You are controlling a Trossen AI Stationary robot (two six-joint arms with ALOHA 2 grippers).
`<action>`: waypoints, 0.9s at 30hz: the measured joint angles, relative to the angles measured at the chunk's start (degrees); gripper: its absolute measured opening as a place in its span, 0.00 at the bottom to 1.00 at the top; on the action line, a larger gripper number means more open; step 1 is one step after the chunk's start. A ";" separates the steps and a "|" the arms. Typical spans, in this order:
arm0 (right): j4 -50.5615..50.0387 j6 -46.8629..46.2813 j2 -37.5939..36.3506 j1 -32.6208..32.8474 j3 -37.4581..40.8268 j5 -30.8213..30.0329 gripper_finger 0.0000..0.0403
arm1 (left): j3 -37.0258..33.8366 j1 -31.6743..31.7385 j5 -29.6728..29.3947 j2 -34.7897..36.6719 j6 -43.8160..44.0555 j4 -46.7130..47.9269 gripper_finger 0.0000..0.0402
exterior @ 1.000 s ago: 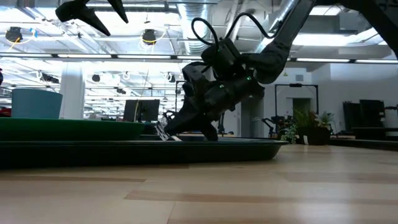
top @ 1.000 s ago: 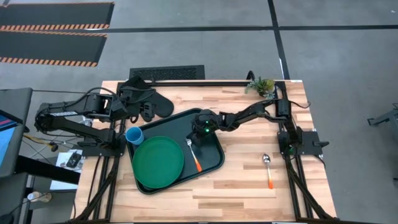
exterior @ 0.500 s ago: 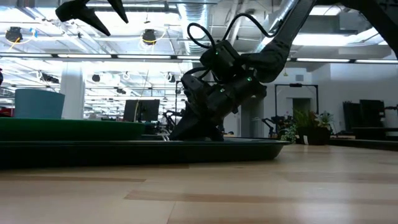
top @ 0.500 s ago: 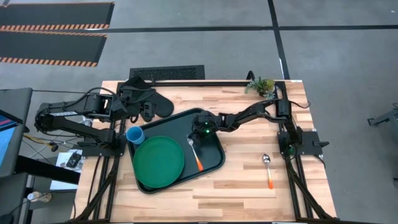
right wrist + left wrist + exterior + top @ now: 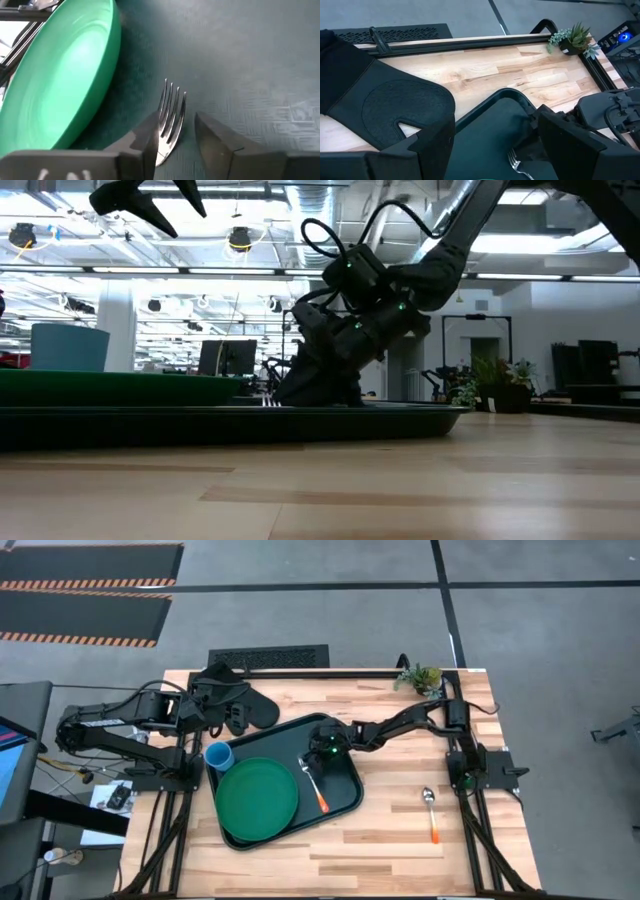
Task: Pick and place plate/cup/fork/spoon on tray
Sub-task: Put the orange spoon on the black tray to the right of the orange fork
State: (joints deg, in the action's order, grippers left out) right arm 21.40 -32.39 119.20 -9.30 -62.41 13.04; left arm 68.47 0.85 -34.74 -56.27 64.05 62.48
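Observation:
The dark tray (image 5: pixel 343 780) lies mid-table, holding the green plate (image 5: pixel 258 802) and, flat beside it, the fork (image 5: pixel 315 788) with its orange handle toward the near edge. The light-blue cup (image 5: pixel 219 756) stands at the tray's far left corner. The spoon (image 5: pixel 431 812) lies on the bare wood to the right. My right gripper (image 5: pixel 175 122) is open, low over the tray, with a finger on either side of the fork's head (image 5: pixel 171 117). My left gripper (image 5: pixel 495 135) hangs open above the black oven mitt (image 5: pixel 240 705), holding nothing. My right gripper comes down slanting from the far right, its fingers straddling the fork just behind the tines. One finger (image 5: pixel 149 137) stands close against the side of the fork's head; I cannot tell whether it touches. The fork lies on the tray floor.
A small potted plant (image 5: pixel 420 677) stands at the far right corner. A black rail (image 5: pixel 445 44) runs along the far edge behind the mitt. Bare wood lies along the near edge and around the spoon.
My right gripper has tipped down toward the tray and its fingers have spread apart. The fork's head, which was raised between the fingers a second ago, has come down flat onto the tray.

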 joint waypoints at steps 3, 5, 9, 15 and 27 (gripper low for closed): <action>-3.12 1.32 -2.12 -0.21 -0.06 -2.33 0.40 | 0.00 -0.01 0.00 0.00 0.02 0.00 0.67; -5.09 3.10 -4.46 -0.28 -0.15 -4.03 0.42 | 0.00 0.01 0.14 0.02 0.02 0.00 0.67; -13.93 5.72 -10.51 -0.65 -0.15 -4.76 0.43 | 0.00 -0.01 0.46 0.04 0.04 0.00 0.67; -40.11 3.84 -23.52 0.30 -0.20 -8.76 0.43 | 0.01 0.01 0.95 0.02 0.02 -0.01 0.67; -81.63 -39.49 -36.56 21.43 9.90 -19.01 0.47 | 0.00 0.01 0.82 0.02 0.02 -0.02 0.67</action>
State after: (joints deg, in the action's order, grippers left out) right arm -60.23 -71.88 82.64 12.13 -52.52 -5.96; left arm 68.47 0.86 -33.93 -56.25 64.07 62.46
